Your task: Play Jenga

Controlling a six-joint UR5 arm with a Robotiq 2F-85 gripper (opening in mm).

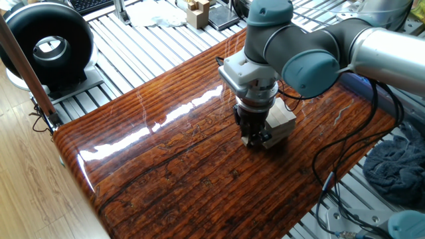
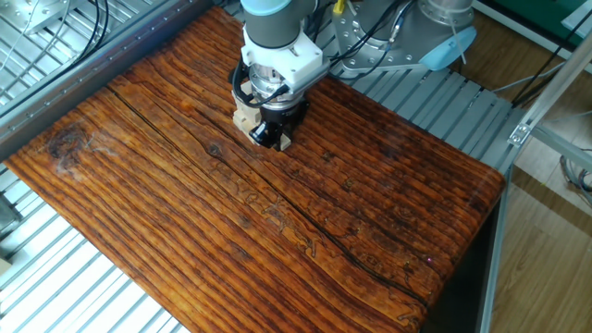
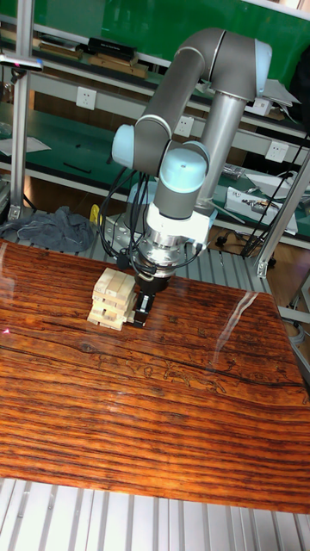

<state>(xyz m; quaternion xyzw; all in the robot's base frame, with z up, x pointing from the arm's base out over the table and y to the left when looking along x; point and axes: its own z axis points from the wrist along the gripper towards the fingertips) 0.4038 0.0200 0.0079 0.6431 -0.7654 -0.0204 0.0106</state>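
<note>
The Jenga tower (image 3: pixel 114 298) is a short stack of pale wooden blocks on the glossy wooden table (image 3: pixel 172 405), also seen as the Jenga tower (image 1: pixel 283 118) and the Jenga tower (image 2: pixel 243 117). My gripper (image 3: pixel 142 311) is down at the tower's side, close to the table top. Its dark fingers sit against a low layer. A pale block end (image 2: pixel 283 141) sticks out past the gripper (image 2: pixel 269 135), so the fingers are shut on a block that reaches out of the tower. The gripper (image 1: pixel 256 137) hides much of the tower in one fixed view.
A black round fan (image 1: pixel 46 43) stands off the table's far left corner. Small wooden blocks (image 1: pixel 197 11) and white cloth (image 1: pixel 156 13) lie on the slatted bench behind. Cables (image 1: pixel 345 166) hang at the table's right edge, beside a grey cloth (image 1: pixel 398 166).
</note>
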